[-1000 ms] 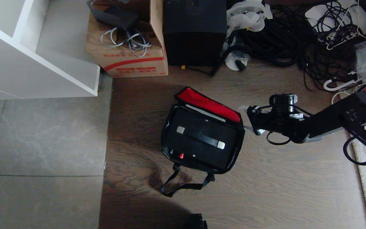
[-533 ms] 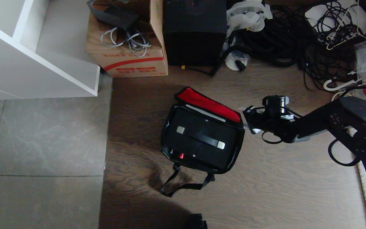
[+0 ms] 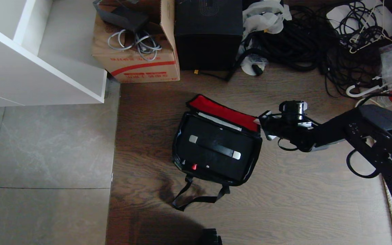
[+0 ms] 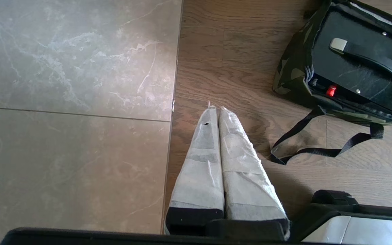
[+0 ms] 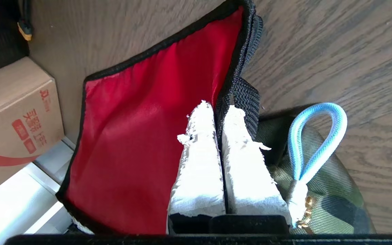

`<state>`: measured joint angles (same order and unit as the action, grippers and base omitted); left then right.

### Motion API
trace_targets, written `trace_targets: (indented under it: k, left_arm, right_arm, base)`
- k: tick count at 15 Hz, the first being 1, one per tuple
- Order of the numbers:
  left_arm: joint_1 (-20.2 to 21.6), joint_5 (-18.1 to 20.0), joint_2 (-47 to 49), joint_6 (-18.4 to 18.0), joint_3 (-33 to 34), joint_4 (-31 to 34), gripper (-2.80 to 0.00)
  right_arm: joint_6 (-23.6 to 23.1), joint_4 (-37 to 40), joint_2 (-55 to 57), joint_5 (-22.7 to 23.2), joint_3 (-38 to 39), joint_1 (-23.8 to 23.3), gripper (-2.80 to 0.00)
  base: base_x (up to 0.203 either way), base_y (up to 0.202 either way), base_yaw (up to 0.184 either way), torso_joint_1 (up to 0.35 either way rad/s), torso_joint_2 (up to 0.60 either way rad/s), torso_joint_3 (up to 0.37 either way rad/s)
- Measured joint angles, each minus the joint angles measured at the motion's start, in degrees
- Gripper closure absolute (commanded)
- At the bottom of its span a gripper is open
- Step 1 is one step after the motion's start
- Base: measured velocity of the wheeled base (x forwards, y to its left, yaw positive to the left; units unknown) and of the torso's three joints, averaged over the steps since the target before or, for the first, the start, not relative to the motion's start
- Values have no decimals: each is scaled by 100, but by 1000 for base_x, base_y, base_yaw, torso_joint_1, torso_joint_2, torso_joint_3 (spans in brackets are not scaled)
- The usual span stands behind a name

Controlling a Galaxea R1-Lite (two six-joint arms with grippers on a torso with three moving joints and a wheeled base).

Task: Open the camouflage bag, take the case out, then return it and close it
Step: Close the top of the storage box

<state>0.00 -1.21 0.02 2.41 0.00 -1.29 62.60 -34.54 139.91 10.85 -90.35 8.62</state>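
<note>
Right wrist view: right hand pinches camouflage bag lid edge.

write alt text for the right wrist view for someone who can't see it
The right gripper, its white-wrapped fingers shut, pinches the black-trimmed edge of the camouflage bag's red-lined lid. A blue-white cord loop lies beside them on the camouflage fabric.

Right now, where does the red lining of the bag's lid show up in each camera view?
Head view: the red lid lining stands at the far edge of the open camouflage bag, beside the right gripper.
Left wrist view: not in it; the bag's open top, handle and strap show.
Right wrist view: it fills the middle, its black edge pinched by the gripper.
Shared landmark: the cardboard box with the red stripe.
</note>
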Motion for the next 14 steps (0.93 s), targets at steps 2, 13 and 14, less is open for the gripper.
trace_targets:
  k: [2, 13, 14]
  left_arm:
    - [0, 1, 0, 1, 0, 0, 0]
    - [0, -2, 0, 0, 0, 0, 0]
    - [0, 0, 0, 0, 0, 0, 0]
  right_arm:
    - [-90, -3, -161, 18, 171, -9, 0]
    - [-3124, -1719, -2289, 1318, 3330, -40, -280]
    - [-3191, -1945, -2414, 1385, 3487, 12, -280]
  base:
    - [0, 0, 0, 0, 0, 0]
    - [0, 0, 0, 0, 0, 0]
    - [0, 0, 0, 0, 0, 0]
